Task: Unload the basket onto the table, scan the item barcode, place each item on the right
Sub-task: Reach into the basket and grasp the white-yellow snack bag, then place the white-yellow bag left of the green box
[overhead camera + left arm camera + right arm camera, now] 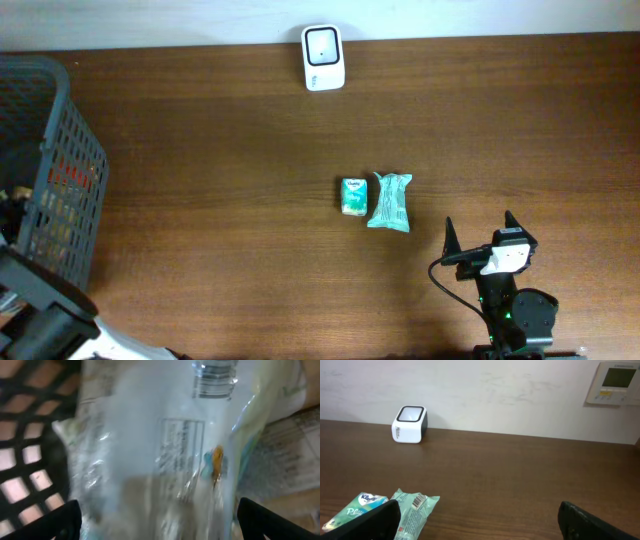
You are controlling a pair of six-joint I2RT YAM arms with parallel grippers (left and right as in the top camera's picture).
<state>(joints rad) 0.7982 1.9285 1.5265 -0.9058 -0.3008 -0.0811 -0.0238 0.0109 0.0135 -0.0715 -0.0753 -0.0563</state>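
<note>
So I'm right at the start of this one, the "grab something to scan" step. My left pincer (160, 527) is down inside the dark grey plastic mesh basket (62, 115), spread wide with nothing clamped in it, hovering over a clear crinkly plastic packet (165, 460) with a printed label on it. The view is blurry, so I honestly can't tell if I'm touching the packet yet or just above it. Going by that, I reckon the packet is the item up for scanning. The white boxy barcode scanner (323, 57) sits at the far edge of the brown wooden table (200, 250), well apart from the basket. My right pincer (480, 232) is also wide open and holding nothing, parked at the near side. Just ahead of it, a small green tissue pack (353, 196) and a longer pale green wrapped pack (389, 202) lie side by side. Next move as I see it: settle onto the packet, close gently because that film will slip and crumple, lift it clear of the mesh, then carry it over with the label facing the scanner window.
</note>
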